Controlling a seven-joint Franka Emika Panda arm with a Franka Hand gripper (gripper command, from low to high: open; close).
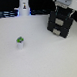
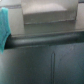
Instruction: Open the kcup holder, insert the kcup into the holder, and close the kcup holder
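The kcup (image 1: 20, 42), a tiny white pod with a green top, stands alone on the white table toward the exterior view's left. The kcup holder (image 1: 60, 25), a black boxy unit with two pale-handled fronts, sits at the exterior view's right, far from the pod. My gripper (image 1: 63, 10) hangs just above the holder's top, and the blur hides how its fingers stand. The wrist view is blurred: it shows a dark surface (image 2: 45, 60) close up, probably the holder, and no fingers that I can make out.
A tall white bottle-like post (image 1: 23, 6) stands at the back left of the exterior view, with dark items along the back edge. In the wrist view there is a grey box shape (image 2: 45, 12) and a teal object (image 2: 4, 25) at the frame's edge.
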